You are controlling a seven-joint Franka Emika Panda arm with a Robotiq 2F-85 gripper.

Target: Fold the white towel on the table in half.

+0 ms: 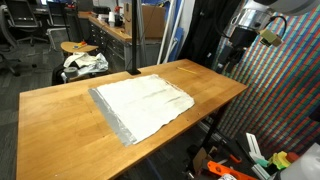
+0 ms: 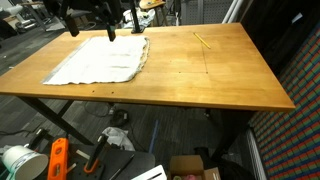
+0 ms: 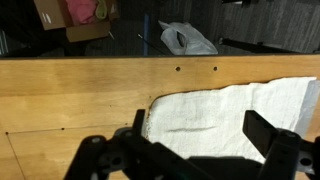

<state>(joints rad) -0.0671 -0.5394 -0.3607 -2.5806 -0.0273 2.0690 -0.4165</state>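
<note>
The claw [image 3: 198, 135] is seen empty, its fingers spread wide, raised over the table [image 1: 60, 110]. The white towel [image 1: 140, 103] is laid flat below it. Its long axis is judged to run along the fingers' line, with one end framed between them. The arm is pointed downward.

The white rectangular cloth towel [image 1: 142, 103] lies spread flat and unfolded, lightly creased, with a greyish band along one side. It covers the middle of the wooden tabletop [image 2: 220, 70], reaching nearly to a long edge.
</note>
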